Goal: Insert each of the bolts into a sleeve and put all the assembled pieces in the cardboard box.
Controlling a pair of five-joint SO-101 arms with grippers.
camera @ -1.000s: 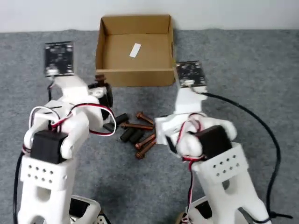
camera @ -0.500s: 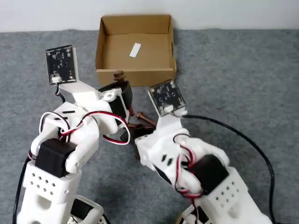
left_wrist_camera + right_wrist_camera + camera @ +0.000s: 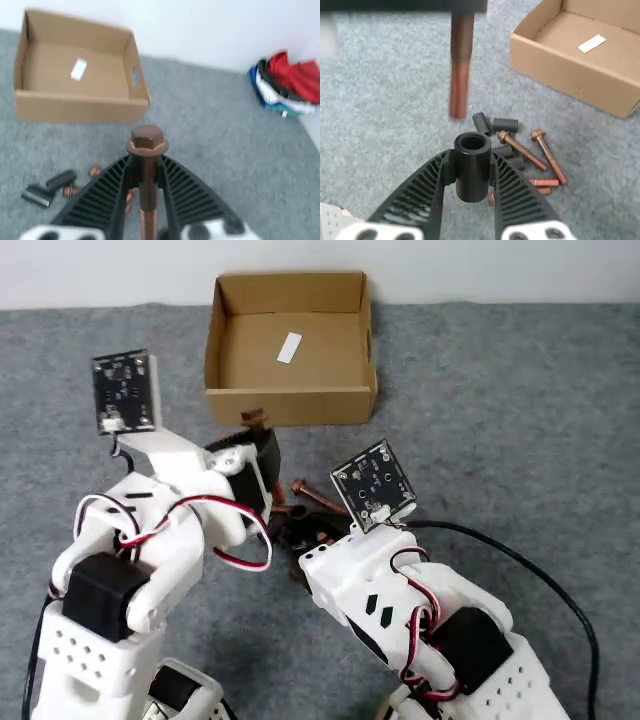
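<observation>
My left gripper [image 3: 145, 175] is shut on a copper bolt [image 3: 145, 175], head up; in the high view that bolt's head [image 3: 252, 418] shows just in front of the cardboard box [image 3: 290, 400]. My right gripper [image 3: 471, 170] is shut on a black sleeve [image 3: 471, 165], its bore facing up. The held bolt's shank [image 3: 459, 75] hangs above and slightly beside the sleeve's mouth, apart from it. Several loose copper bolts [image 3: 522, 150] and black sleeves [image 3: 504, 124] lie on the grey carpet below. The box holds a white label [image 3: 289, 347].
Both arms crowd the middle of the carpet [image 3: 520, 440] over the loose parts [image 3: 310, 498]. A heap of coloured cloth [image 3: 290, 82] lies far off by the wall. A black cable [image 3: 540, 570] trails from the right arm.
The right arm has swung in toward the centre, bringing the sleeve up under the bolt. The left arm has lifted the bolt and shifted slightly toward the right gripper.
</observation>
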